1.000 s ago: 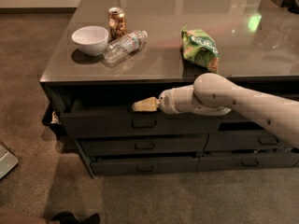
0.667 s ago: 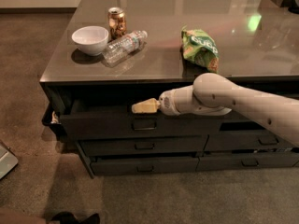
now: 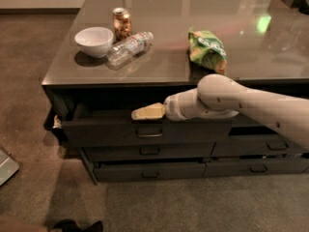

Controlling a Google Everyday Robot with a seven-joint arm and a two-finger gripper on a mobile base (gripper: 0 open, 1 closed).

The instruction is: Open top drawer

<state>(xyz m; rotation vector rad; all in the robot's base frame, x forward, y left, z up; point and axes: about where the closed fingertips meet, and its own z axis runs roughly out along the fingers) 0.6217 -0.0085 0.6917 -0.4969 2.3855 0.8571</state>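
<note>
The top drawer (image 3: 106, 131) is a wide dark grey drawer under the table top, and it stands pulled out a little towards me, with a dark gap showing behind its front panel. Its small rectangular loop handle (image 3: 149, 132) sits in the middle of the front. My gripper (image 3: 145, 112), cream-coloured at the end of a pale arm reaching in from the right, points left. It lies just above the handle, at the upper edge of the drawer front.
On the glossy table top (image 3: 193, 13) are a white bowl (image 3: 94, 41), a can (image 3: 121, 23), a lying plastic bottle (image 3: 129, 47) and a green snack bag (image 3: 207, 50). Shallower drawers (image 3: 149, 152) sit below and to the right (image 3: 277, 146). Brown concrete floor lies all around.
</note>
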